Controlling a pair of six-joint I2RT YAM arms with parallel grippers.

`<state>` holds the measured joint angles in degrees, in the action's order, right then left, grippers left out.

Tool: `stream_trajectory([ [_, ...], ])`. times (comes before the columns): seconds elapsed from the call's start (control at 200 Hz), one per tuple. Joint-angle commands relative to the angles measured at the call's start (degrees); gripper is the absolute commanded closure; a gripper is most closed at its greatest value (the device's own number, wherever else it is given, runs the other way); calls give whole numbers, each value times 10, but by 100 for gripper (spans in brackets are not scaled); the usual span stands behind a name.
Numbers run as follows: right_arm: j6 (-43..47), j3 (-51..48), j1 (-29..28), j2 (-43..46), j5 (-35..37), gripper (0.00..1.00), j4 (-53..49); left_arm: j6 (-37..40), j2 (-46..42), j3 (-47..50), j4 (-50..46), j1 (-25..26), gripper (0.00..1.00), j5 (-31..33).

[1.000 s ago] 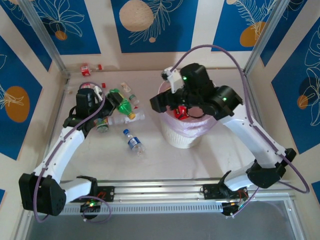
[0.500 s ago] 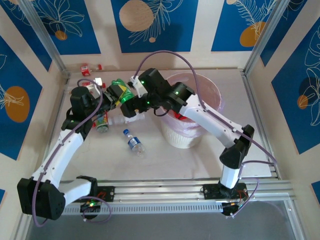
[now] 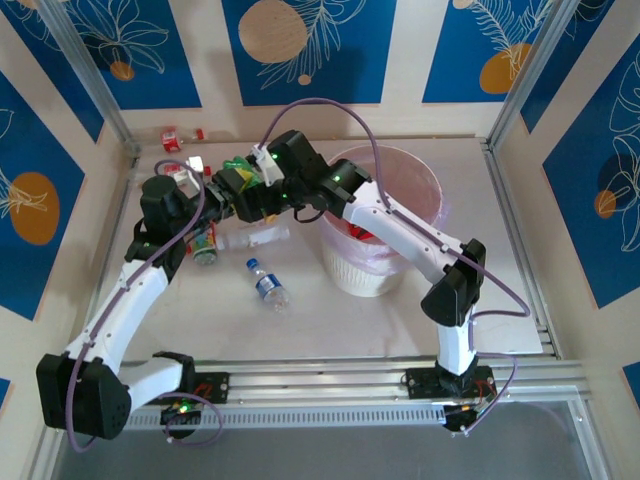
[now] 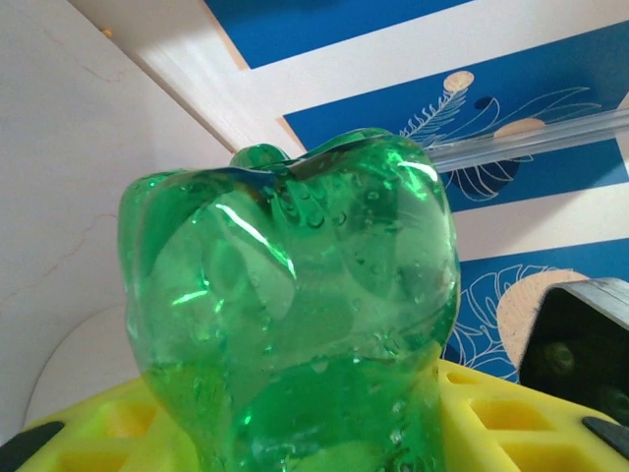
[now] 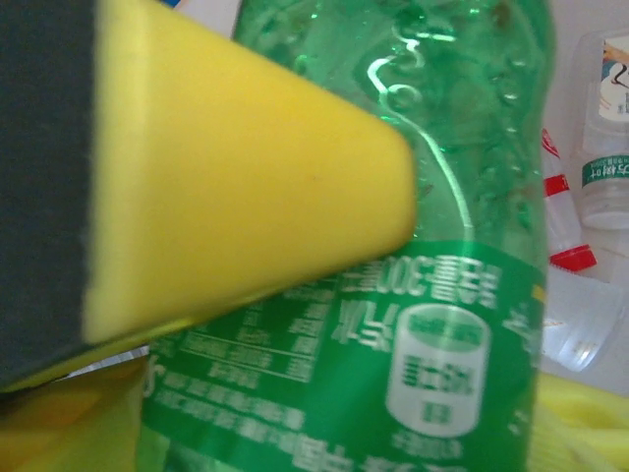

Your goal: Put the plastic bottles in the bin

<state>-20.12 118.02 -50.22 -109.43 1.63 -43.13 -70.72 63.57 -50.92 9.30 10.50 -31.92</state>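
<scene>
Right hand point(image 3: 242, 192) swung left, beside left hand point(image 3: 214, 187) gripping green bottle point(image 4: 295, 324)

A green bottle point(image 4: 295, 295) is left of the pink-lined white bin point(image 3: 350, 275), clear bottles point(image 3: 268, 285) nearby.

The pale bench point(image 3: 330, 320) holds a white bin point(image 3: 352, 274) near its middle. A blue-label bottle point(image 3: 268, 284) lies close by, with more bottles point(image 3: 190, 166) at the far left corner.

Blue floral panels point(image 3: 350, 60) wall a pale table point(image 3: 330, 330).
</scene>
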Motion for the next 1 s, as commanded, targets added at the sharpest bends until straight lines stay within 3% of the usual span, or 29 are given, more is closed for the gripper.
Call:
stream_trajectory([
  [0.0, -3, 5, 1, -3, -6, 32, 38, -10, 3, 8, 34, -1, 72, -23],
  [0.19, 6, 3, 3, -2, -2, 39, 45, -19, 4, 17, 44, -1, 48, -18],
  [0.315, 12, 0, 4, 3, 3, 40, 46, -45, 2, 35, 78, -7, 15, -18],
  [0.4, 15, -3, 5, 8, 5, 40, 46, -54, -2, 41, 90, -11, 0, -16],
  [0.745, 60, -22, 38, 105, 53, 41, -12, -54, -20, 68, 80, -34, 0, -9],
  [0.995, 76, -94, 109, 210, 97, 41, -53, -31, -7, 67, 68, -34, 0, -11],
])
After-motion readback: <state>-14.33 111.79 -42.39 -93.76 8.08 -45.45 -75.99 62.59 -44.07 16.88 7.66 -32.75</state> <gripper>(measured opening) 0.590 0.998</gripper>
